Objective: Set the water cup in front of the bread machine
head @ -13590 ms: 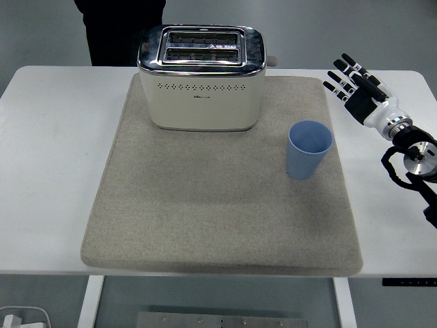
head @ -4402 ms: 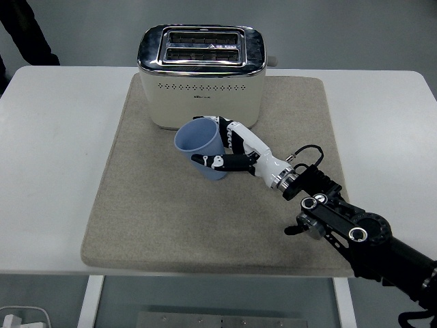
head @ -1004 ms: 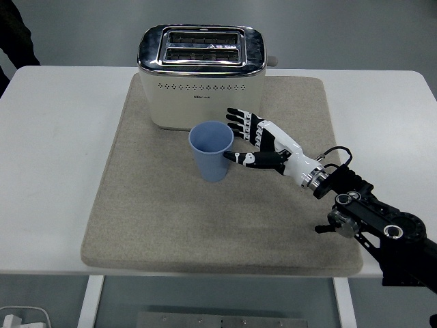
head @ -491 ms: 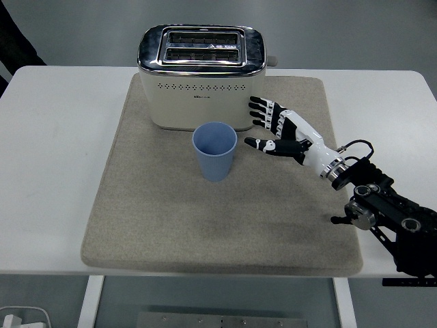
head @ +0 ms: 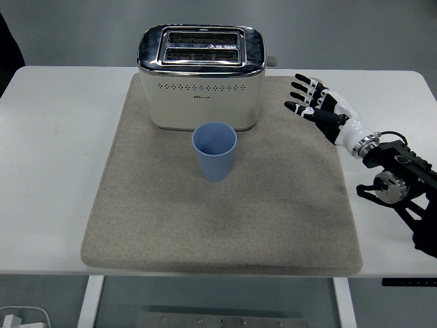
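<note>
My right hand (head: 315, 104) has pulled back from the cup toward the mat's right edge, fingers spread and empty. The white toaster (head: 201, 76) is standing behind; the blue water cup (head: 214, 151) is sitting upright just before it. Placement looks done; I only need to retreat.

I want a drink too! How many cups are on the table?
1. The blue cup stands upright on the mat, just in front of the toaster. Nothing seems to hide another.

matt plastic cup (head: 215, 151), chrome-topped toaster (head: 201, 77), felt mat (head: 157, 212)
</note>
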`<action>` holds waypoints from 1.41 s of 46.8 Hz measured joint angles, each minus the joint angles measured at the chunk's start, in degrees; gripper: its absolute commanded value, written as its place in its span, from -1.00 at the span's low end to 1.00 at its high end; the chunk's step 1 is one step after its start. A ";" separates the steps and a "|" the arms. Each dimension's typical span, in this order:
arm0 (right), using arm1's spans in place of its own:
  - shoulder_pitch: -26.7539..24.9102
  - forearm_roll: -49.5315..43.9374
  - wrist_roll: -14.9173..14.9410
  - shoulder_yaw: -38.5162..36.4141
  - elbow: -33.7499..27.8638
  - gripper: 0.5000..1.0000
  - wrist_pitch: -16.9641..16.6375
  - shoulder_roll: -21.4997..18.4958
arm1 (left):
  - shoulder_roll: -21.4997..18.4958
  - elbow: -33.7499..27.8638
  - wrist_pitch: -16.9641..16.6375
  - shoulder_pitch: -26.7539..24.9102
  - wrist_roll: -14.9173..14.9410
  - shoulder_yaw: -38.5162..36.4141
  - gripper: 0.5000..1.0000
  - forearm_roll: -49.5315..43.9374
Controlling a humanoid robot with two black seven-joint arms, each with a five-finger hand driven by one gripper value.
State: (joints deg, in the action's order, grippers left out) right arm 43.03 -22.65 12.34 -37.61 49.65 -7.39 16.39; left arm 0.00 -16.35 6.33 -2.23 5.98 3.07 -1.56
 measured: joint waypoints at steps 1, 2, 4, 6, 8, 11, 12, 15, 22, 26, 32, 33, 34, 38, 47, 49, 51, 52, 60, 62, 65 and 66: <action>0.25 1.03 -0.51 0.00 0.00 0.70 -0.39 0.16 | 0.00 0.00 0.00 -0.01 0.00 0.00 1.00 0.00; 0.47 1.96 -1.03 0.00 0.00 0.70 -0.87 0.31 | 0.00 0.00 0.00 -0.03 0.00 0.00 1.00 0.00; 0.67 4.17 -1.88 0.00 0.00 0.70 -2.24 0.57 | 0.00 0.00 0.00 -0.05 0.00 0.00 1.00 0.00; 0.76 6.18 -2.85 -0.01 0.00 0.70 -3.34 0.73 | 0.00 0.00 0.00 0.00 0.00 0.00 1.00 -0.01; 1.16 8.38 -3.68 -0.02 0.00 0.70 -4.16 0.89 | 0.00 0.01 0.00 0.01 0.00 0.00 1.00 -0.01; 1.97 11.46 -5.32 -0.03 0.00 0.70 -4.53 1.04 | 0.00 0.01 0.00 0.01 0.00 0.00 1.00 0.00; 2.20 12.34 -5.89 -0.03 0.00 0.70 -4.59 1.20 | 0.00 0.01 0.00 0.02 0.00 0.00 1.00 -0.01; 2.96 14.94 -7.88 -0.03 0.00 0.70 -4.75 1.77 | 0.00 0.01 0.00 0.02 0.00 0.00 1.00 -0.01; 4.48 18.00 -13.52 0.03 -0.15 0.70 -4.53 2.13 | 0.00 0.01 0.00 0.02 0.00 0.00 1.00 -0.01; 5.11 18.55 -14.77 0.03 -0.61 0.70 -4.02 2.12 | 0.00 0.01 0.00 0.02 0.00 0.00 1.00 -0.01; 5.63 21.34 -14.88 0.00 -1.41 0.70 -2.60 2.04 | 0.00 0.01 0.00 0.01 0.00 0.00 1.00 0.00; 5.69 22.28 -14.89 -0.03 -1.50 0.70 -1.78 1.99 | 0.00 0.01 0.00 0.01 0.00 0.00 1.00 0.00; 5.72 22.88 -14.89 -0.06 -1.59 0.70 -1.28 1.95 | 0.00 0.01 0.00 0.02 0.00 0.00 1.00 -0.01; 5.80 24.49 -14.81 -0.16 -1.95 0.70 1.17 1.77 | 0.00 0.01 0.00 0.01 0.00 0.00 1.00 -0.01; 5.63 24.75 -13.59 -2.75 -2.15 0.70 2.55 1.11 | 0.00 0.01 0.00 -0.01 0.00 0.00 1.00 0.00; 5.60 24.75 -13.54 -3.00 -2.18 0.69 2.55 1.10 | 0.00 0.01 0.00 0.01 0.00 0.00 1.00 -0.01; 5.59 24.75 -13.45 -3.37 -2.19 0.69 2.55 1.09 | 0.00 0.00 0.00 -0.02 0.00 0.00 1.00 -0.01; 5.58 24.75 -13.35 -3.64 -2.19 0.69 2.55 1.04 | 0.00 0.00 0.00 -0.01 0.00 0.00 1.00 -0.01; 5.40 24.75 -12.95 -5.59 -2.20 0.69 2.55 0.28 | 0.00 0.00 0.00 -0.01 0.00 0.00 1.00 -0.02; 5.36 24.74 -12.72 -5.63 -2.16 0.69 2.52 0.04 | 0.00 0.00 0.00 0.01 0.00 0.00 1.00 -0.02; 5.32 24.74 -12.62 -5.63 -2.13 0.69 2.49 -0.03 | 0.00 0.00 0.00 -0.03 0.00 0.00 1.00 -0.02; 5.32 24.72 -12.56 -5.64 -2.13 0.69 2.49 -0.03 | 0.00 0.00 0.00 -0.02 0.00 0.00 1.00 -0.02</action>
State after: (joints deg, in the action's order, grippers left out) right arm 48.35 2.07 -0.23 -43.25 47.52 -4.90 16.36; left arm 0.00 -16.35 6.33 -2.25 5.98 3.08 -1.59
